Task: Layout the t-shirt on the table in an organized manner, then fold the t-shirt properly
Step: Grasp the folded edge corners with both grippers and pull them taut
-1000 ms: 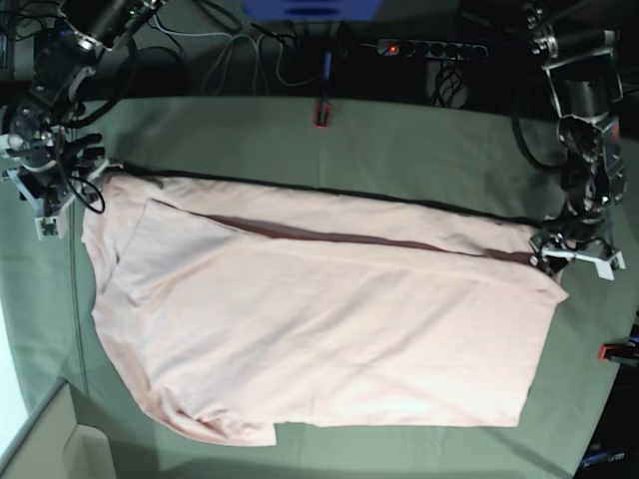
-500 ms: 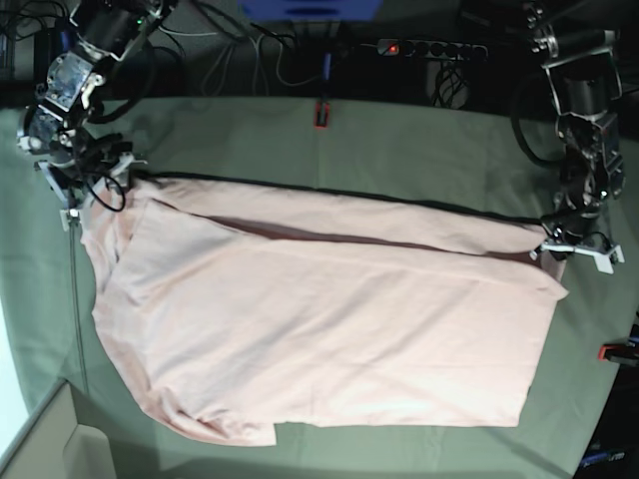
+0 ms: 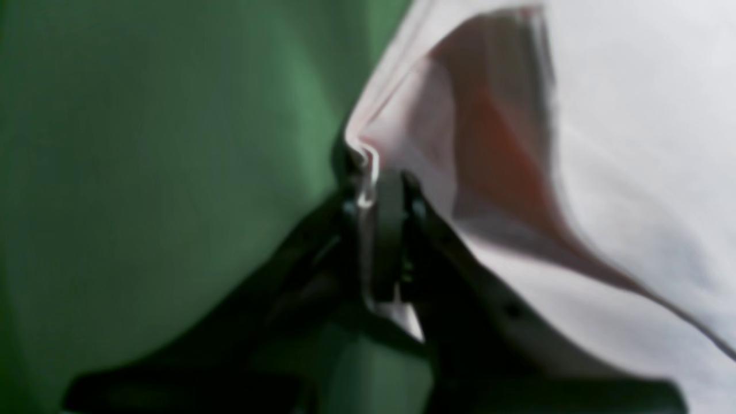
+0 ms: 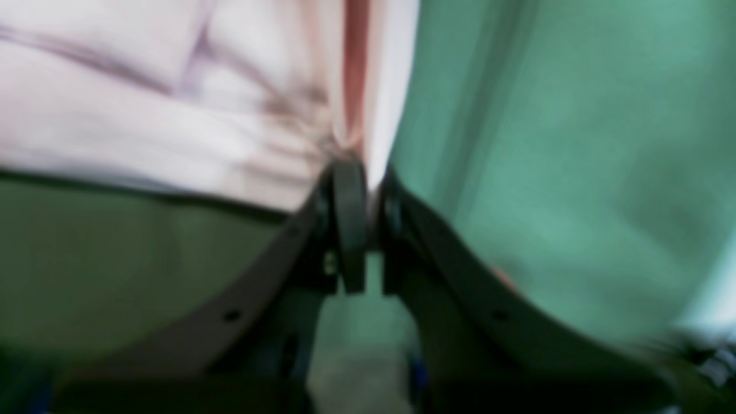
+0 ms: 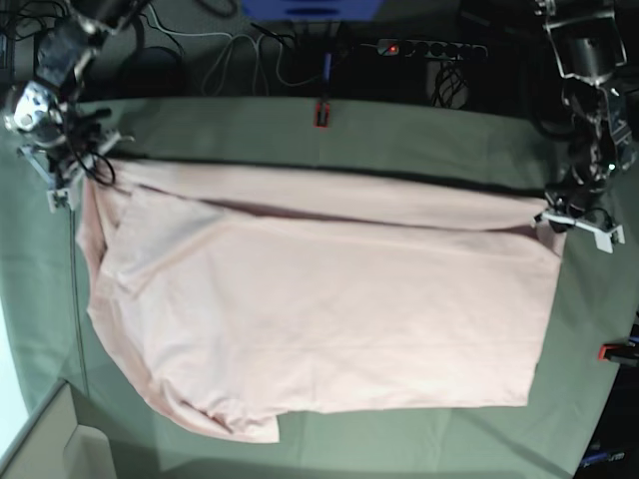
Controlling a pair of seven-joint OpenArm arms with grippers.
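While the wrist views are blurred, the base view gives a clear count: one table (image 5: pixel 419 140), one t-shirt (image 5: pixel 329 319), two grippers, two red clamps. The table fills the frame, its grey-green cloth bare in a band along the top, a strip down the right and a strip along the bottom. The t-shirt lies plain pink side up across the centre, folded lengthwise, its far edge running from upper left to right of centre. Its lower edge is straight at right and bunched at lower left. The right gripper (image 5: pixel 62 178), at upper left of the base view, is clamped on the t-shirt's far left corner. The left gripper (image 5: pixel 559 222), at right of centre, is clamped on the far right corner. One red clamp (image 5: pixel 320 114) sits at the top edge, another (image 5: pixel 615 351) at the right edge.
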